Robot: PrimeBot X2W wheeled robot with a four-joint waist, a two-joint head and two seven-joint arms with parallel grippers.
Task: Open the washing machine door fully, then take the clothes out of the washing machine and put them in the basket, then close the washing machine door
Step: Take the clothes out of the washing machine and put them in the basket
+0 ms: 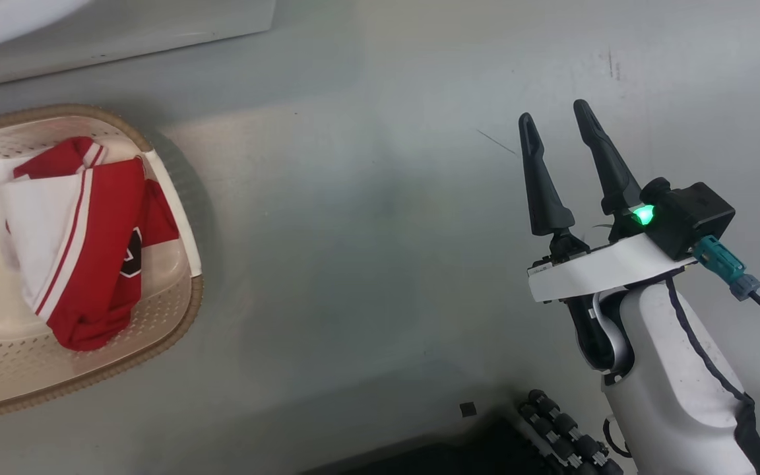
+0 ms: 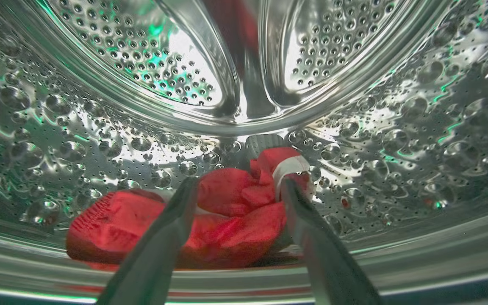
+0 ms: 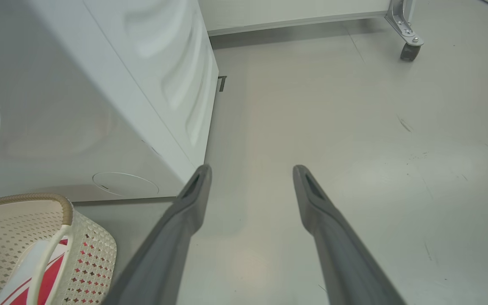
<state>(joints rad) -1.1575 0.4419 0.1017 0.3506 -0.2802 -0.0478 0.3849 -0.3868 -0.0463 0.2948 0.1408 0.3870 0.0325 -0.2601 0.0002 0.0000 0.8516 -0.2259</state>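
Left gripper (image 2: 239, 183) spreads wide at red clothes (image 2: 227, 212) in the drum (image 2: 100, 127). Right gripper (image 1: 553, 113) gapes empty. Emblem (image 1: 132, 254) on the basket (image 1: 196, 293) garment (image 1: 83, 310) is illegible.

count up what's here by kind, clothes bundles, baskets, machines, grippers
red clothes bundles: 2
basket: 1
washing machine: 1
grippers: 2, left gripper and right gripper
total: 6

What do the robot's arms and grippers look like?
Both the right gripper and the left gripper have two long, tapering dark fingers. The right forearm is white, with a white wrist plate, a black box with a green light, and a teal plug.
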